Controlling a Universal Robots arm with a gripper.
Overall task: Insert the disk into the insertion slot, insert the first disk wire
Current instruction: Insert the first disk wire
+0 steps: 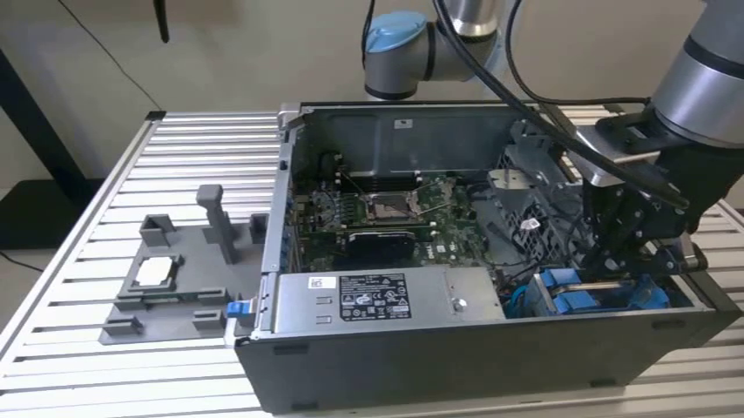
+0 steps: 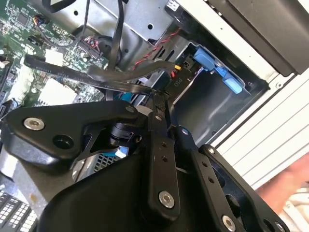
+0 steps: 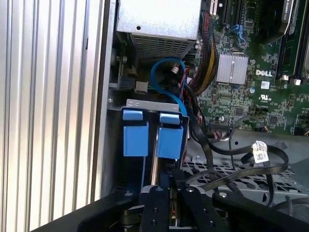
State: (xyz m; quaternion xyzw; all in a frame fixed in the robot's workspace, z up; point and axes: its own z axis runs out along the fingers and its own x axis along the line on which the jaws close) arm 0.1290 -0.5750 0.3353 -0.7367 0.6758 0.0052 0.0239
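Observation:
The open computer case (image 1: 465, 366) lies on a slatted table. At the exterior view's right, my gripper (image 1: 607, 277) reaches down into the insertion slot (image 1: 570, 296), between its blue clips (image 3: 135, 135). In both wrist views the fingers (image 2: 160, 140) look pressed together, so the gripper (image 3: 157, 130) is shut. Its tips (image 2: 161, 94) touch a flat black disk wire (image 2: 120, 84), and the wire's connector (image 2: 176, 79) sits right beside them. I cannot tell whether the wire is pinched. The slot's bay wall (image 2: 203, 108) and its blue clips (image 2: 217, 70) lie just beyond. The disk is hidden.
A silver labelled power-supply box (image 1: 372, 300) lies along the case's near side, beside the motherboard (image 1: 384, 213). Loose black cables (image 3: 241, 164) cross near the slot. A grey fixture (image 1: 174, 279) stands on the table at the exterior view's left. A blurred pinkish shape (image 2: 289, 188) shows outside the case.

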